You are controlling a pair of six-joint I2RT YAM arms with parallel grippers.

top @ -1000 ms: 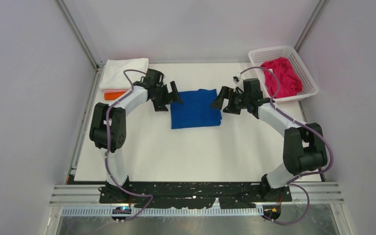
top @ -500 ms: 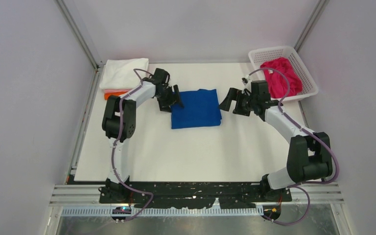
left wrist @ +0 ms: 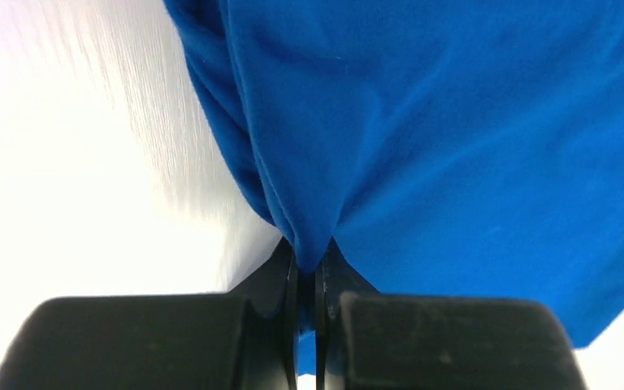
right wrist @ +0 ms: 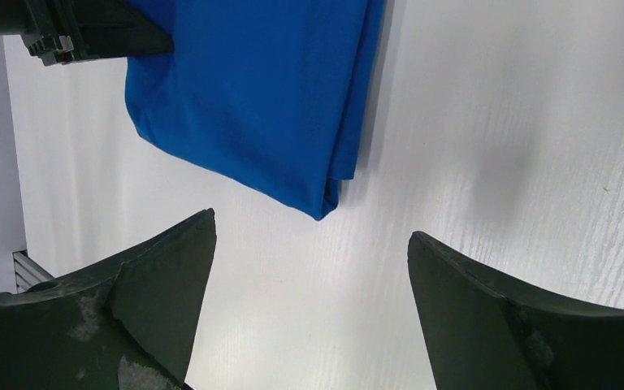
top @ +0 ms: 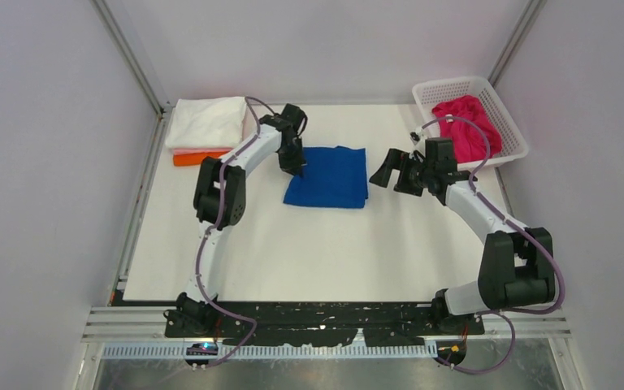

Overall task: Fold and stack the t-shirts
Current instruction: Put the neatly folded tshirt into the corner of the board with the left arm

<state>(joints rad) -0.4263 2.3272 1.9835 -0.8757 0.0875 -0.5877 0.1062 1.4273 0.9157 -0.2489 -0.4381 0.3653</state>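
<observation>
A folded royal blue t-shirt (top: 330, 177) lies in the middle of the table. My left gripper (top: 295, 165) is at its back left edge, shut on a pinch of the blue cloth (left wrist: 309, 244), which bunches up between the jaws. My right gripper (top: 388, 169) hovers just right of the shirt, apart from it, open and holding nothing (right wrist: 312, 225). The right wrist view shows the blue shirt (right wrist: 252, 89) ahead of the fingers. A magenta t-shirt (top: 467, 126) lies crumpled in the basket. Folded white (top: 207, 122), pale pink (top: 199, 150) and orange (top: 189, 159) t-shirts are stacked at the back left.
The white lattice basket (top: 453, 84) stands at the back right corner. Grey walls with metal posts close in the table on three sides. The white tabletop (top: 325, 252) is bare between the blue shirt and the arm bases.
My left gripper moved right onto the blue shirt's left edge and shut on it. My right gripper drew back a little to the right, still open.
</observation>
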